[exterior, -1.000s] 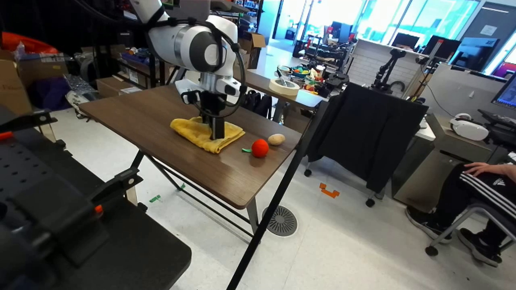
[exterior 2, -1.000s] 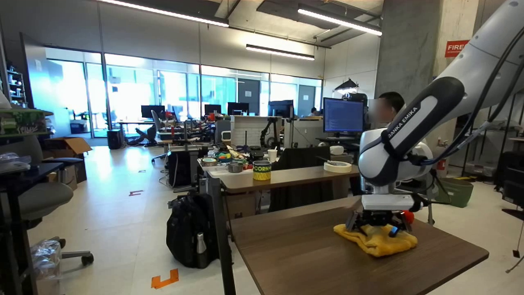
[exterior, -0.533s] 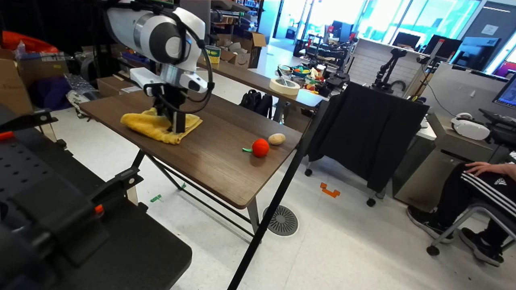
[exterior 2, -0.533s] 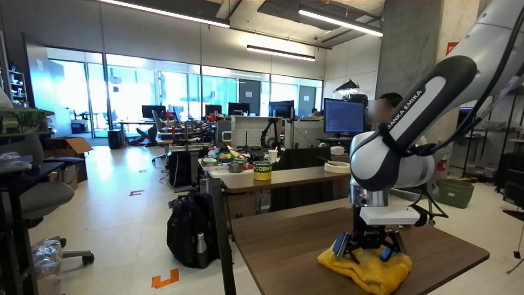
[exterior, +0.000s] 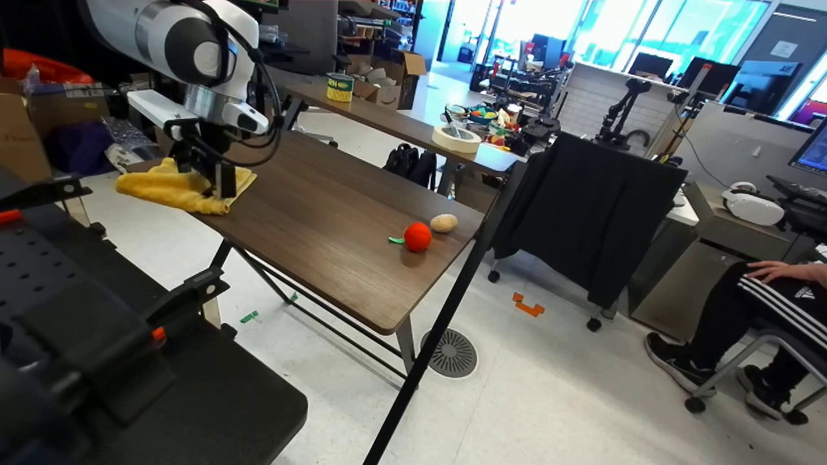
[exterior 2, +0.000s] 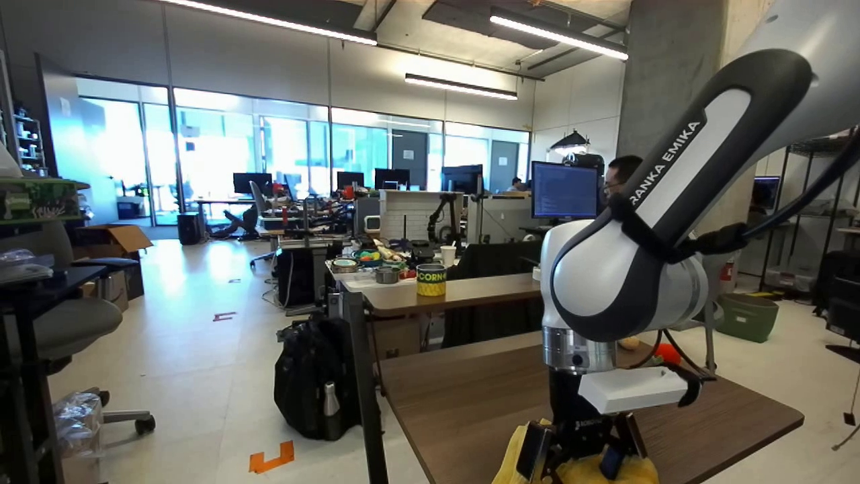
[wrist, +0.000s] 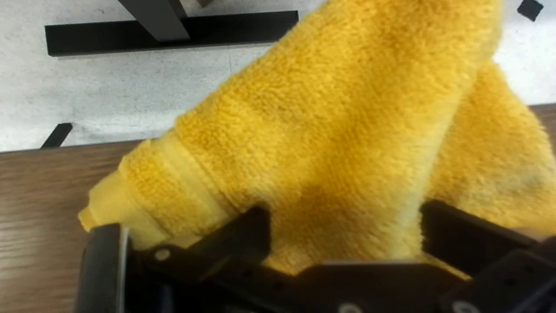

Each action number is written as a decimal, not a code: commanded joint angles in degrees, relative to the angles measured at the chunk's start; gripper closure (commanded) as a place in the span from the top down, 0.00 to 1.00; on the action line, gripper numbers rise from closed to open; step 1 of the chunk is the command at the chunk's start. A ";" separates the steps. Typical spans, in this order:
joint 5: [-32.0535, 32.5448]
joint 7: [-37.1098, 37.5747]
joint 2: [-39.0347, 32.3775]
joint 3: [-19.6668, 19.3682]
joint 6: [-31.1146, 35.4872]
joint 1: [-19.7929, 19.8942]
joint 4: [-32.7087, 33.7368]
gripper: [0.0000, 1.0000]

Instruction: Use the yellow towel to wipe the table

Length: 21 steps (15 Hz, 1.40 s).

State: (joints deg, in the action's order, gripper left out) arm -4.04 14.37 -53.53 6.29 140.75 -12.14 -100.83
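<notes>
The yellow towel [exterior: 165, 187] is bunched at one end of the dark brown table [exterior: 323, 239], and part of it sticks out past the edge. In the wrist view the towel [wrist: 347, 108] fills the space in front of and between my fingers, with floor visible beyond the table edge. My gripper [wrist: 345, 217] stands wide, its fingertips pressed down into the cloth rather than pinching it. An exterior view shows the gripper [exterior 2: 574, 457] on top of the towel [exterior 2: 512, 460], whose lower part is cut off by the frame.
A red ball-like item [exterior: 417, 237] with a green piece and a beige potato-like item [exterior: 444, 223] sit at the opposite end of the table. A second desk [exterior: 387, 123] runs along behind. A black pole [exterior: 439, 336] crosses in front of the table's corner.
Gripper and towel have slid together along the table, away from the red and beige items, from near the middle to the end edge. The jaws have stayed wide.
</notes>
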 commanded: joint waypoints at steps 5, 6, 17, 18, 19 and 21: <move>1.90 3.85 0.30 -15.00 9.10 4.11 -2.26 1.00; 2.11 4.72 -0.26 -17.30 9.91 4.79 -2.54 1.00; -2.86 5.46 -1.05 -10.79 13.57 7.81 0.22 1.00; -3.79 5.40 -2.05 -8.75 13.23 7.77 1.96 1.00; -5.09 5.44 -2.74 -5.92 11.75 7.67 3.76 1.00; -6.89 4.62 -3.13 -1.47 11.59 6.67 5.17 1.00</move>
State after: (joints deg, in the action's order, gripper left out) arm -7.70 21.02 -54.42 -1.12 152.83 -5.09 -99.38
